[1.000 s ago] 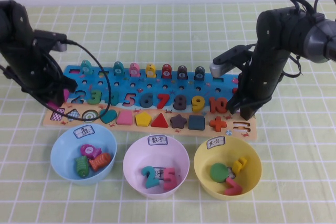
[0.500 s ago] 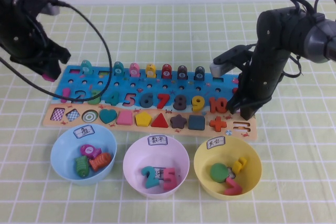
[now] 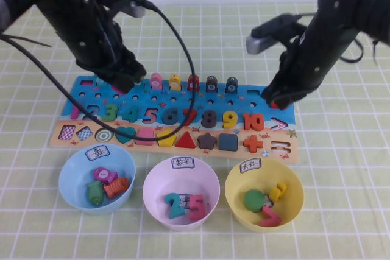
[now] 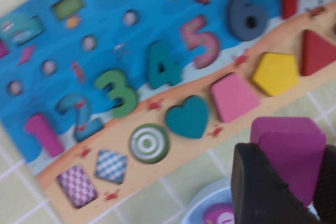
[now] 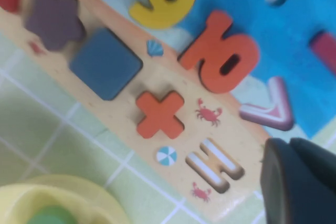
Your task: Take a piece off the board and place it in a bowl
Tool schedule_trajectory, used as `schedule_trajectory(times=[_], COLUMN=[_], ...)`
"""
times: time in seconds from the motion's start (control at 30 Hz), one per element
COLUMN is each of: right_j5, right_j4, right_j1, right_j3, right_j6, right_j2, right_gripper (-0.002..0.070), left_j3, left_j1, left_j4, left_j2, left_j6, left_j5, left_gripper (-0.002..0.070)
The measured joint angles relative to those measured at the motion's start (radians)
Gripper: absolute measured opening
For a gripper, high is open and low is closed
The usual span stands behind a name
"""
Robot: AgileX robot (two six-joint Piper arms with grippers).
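In the left wrist view my left gripper (image 4: 296,182) is shut on the piece (image 4: 294,148), a flat magenta-purple block with rounded corners, held in the air. From the high view that gripper (image 3: 125,82) hangs over the blue upper-left part of the board (image 3: 286,150), and the arm hides the piece there. The yellow bowl (image 3: 294,182) stands in front of the board's right end with a few pieces inside. My right gripper (image 3: 277,100) hovers above the board's right end, shut and holding nothing.
A light blue bowl (image 3: 68,172) and a pale pink bowl (image 3: 152,182) stand in a row to the left of the yellow one, each with pieces inside. A black cable (image 3: 183,47) loops from the left arm over the board. The tabletop is a green checked cloth.
My left arm has swung from the table's left edge rightward over the board's upper left, carrying the piece. The right arm has risen from the board's right end.
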Motion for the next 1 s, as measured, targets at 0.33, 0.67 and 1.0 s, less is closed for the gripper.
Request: schedule_trajectory(times=[0.33,0.67,1.0], right_j5=[0.002,-0.049,-0.184], right_j4=[0.0,-0.011,-0.046], right_j1=[0.0,0.0,0.0], right_j3=[0.003,0.101,0.404], right_j6=[0.052,0.091,0.151], right_j2=[-0.226,-0.502,-0.877], right_gripper=[-0.0017,-0.0017,-0.0017], left_j3=[0.0,0.0,0.0], left_j1=[-0.131,-0.265,-0.378], left_j4=[0.0,-0.004,-0.054], left_j2=[0.0,0.0,0.021], left_j6=[0.03,0.044,0.087], left_j5=[0.002,-0.008,-0.028], left_gripper=[0.0184,0.0184,0.0184])
